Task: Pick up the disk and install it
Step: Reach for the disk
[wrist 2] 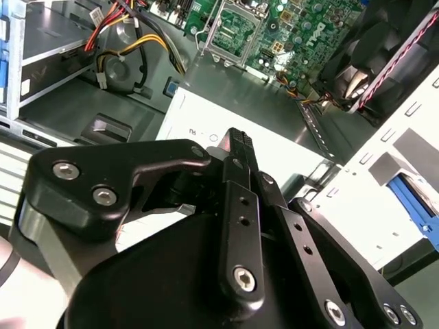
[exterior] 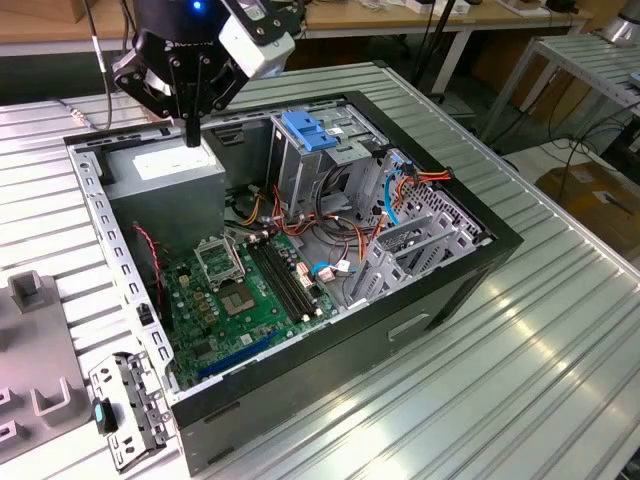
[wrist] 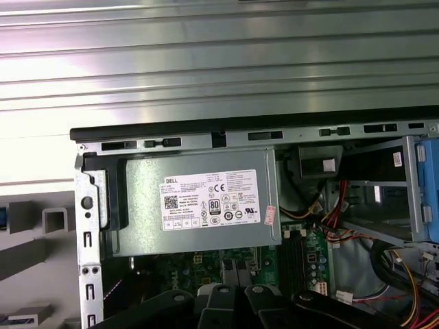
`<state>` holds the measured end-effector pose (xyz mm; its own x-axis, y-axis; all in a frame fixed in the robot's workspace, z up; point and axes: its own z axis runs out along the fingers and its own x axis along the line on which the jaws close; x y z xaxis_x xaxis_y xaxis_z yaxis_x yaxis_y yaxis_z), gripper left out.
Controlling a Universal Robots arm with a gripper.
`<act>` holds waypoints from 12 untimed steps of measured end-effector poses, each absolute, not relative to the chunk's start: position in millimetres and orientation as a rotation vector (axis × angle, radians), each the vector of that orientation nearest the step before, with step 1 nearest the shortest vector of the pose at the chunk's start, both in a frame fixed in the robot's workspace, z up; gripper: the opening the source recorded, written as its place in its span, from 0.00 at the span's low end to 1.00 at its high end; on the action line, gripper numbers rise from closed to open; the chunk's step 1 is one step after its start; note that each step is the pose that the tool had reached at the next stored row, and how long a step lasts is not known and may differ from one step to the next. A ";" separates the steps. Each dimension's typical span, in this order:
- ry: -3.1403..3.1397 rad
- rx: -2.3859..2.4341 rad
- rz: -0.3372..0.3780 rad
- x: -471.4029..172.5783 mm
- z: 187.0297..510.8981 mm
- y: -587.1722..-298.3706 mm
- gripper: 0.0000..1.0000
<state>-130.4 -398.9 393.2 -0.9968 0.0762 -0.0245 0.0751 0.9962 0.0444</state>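
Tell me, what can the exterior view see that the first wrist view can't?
Of the two, the exterior view alone gives the whole case, the metal card slots and a loose bracket lying on the table. The first wrist view alone gives the marks on the label, seen from straight above. Both share the power supply, the motherboard and the gripper, which hangs over the power supply.

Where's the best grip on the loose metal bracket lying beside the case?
Across its narrow width, from straight above. The bracket lies flat on the table, long edges exposed; the case wall beside it likely blocks a sideways approach.
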 end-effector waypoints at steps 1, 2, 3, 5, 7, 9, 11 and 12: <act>3.112 0.118 0.068 -130.9 393.2 -398.9 0.11; 3.112 0.118 0.068 -131.5 393.1 -398.9 0.11; 3.113 0.118 0.068 -132.1 393.1 -398.9 0.11; 3.113 0.118 0.068 -133.1 393.1 -398.9 0.11; 3.113 0.118 0.068 -134.0 393.0 -398.9 0.11; 3.113 0.118 0.068 -134.7 392.9 -398.9 0.11; 3.113 0.118 0.068 -136.1 392.8 -398.9 0.11; 3.113 0.118 0.068 -136.5 392.8 -398.9 0.11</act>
<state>-136.5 -398.9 392.8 -0.9968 0.0762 -0.0241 0.0751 0.9962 0.0444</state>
